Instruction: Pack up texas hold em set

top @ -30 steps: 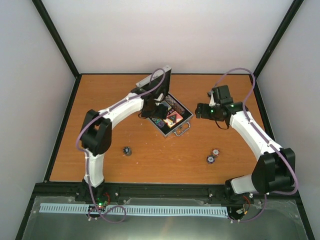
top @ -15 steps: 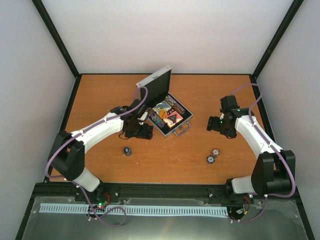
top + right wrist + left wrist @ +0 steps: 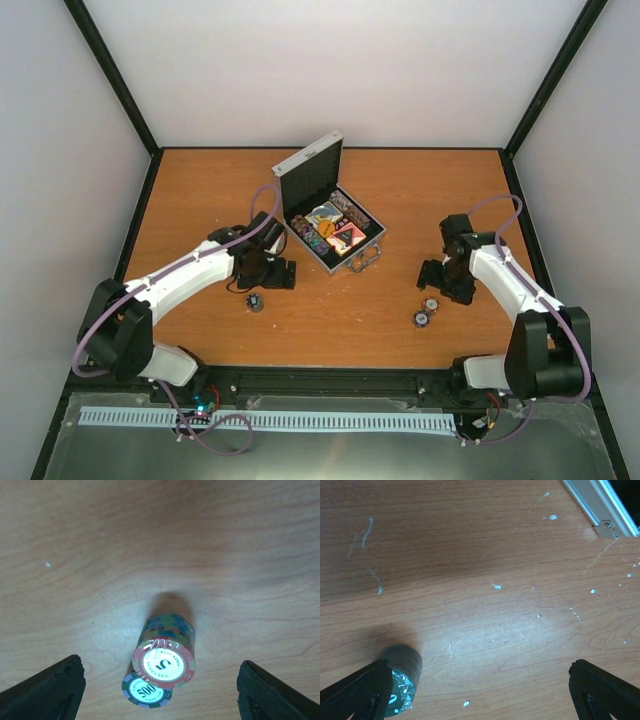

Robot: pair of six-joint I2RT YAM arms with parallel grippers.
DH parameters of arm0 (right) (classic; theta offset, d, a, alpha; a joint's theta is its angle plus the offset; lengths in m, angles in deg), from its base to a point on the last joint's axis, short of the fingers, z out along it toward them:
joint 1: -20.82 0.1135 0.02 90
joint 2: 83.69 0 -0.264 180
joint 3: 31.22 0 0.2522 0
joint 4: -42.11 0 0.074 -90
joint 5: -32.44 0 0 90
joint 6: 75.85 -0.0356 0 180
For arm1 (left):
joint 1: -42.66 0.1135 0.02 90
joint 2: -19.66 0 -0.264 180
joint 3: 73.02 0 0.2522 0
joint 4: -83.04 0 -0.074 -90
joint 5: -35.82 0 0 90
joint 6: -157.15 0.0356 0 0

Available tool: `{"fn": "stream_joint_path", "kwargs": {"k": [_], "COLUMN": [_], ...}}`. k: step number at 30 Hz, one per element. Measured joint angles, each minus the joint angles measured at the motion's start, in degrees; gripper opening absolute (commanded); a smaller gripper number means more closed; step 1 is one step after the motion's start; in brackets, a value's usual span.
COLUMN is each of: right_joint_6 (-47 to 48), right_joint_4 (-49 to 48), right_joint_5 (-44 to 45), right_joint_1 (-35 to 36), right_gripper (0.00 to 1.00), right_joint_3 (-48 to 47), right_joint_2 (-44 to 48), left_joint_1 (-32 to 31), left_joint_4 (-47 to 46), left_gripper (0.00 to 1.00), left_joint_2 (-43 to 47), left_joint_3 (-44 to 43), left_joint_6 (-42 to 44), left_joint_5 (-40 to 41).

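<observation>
Case (image 3: pixel 312 176) open; one chip stack (image 3: pixel 255 301) left, two chip stacks (image 3: pixel 421 319) right.

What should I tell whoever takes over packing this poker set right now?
Left gripper: open, low over the table, one loose chip stack by its finger.
Right gripper: open, over the stack topped by a 5 chip, with a 500 chip beside it.
Aluminium case: open, lid upright, chips and other pieces inside.
Left to do: pack the loose chips, close the lid.
</observation>
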Motion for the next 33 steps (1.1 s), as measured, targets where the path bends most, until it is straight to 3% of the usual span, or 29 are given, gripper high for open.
{"fn": "stream_joint_path", "kwargs": {"k": [20, 33], "right_joint_6": [-2.6, -4.2], "right_joint_4": [-4.9, -8.2], "right_joint_5": [-5.9, -4.6], "right_joint_1": [0.0, 0.0], "right_gripper": [0.66, 0.37], "right_joint_3": [7.6, 7.1], "right_joint_2": [-4.2, -6.3], "left_joint_1": [0.0, 0.5], "left_joint_4": [0.3, 2.8], "left_gripper": [0.98, 0.99], "left_joint_2": [2.6, 10.1], "left_joint_3": [0.5, -1.3], "left_joint_6": [-0.3, -0.6], "left_joint_5": [0.4, 3.2]}}
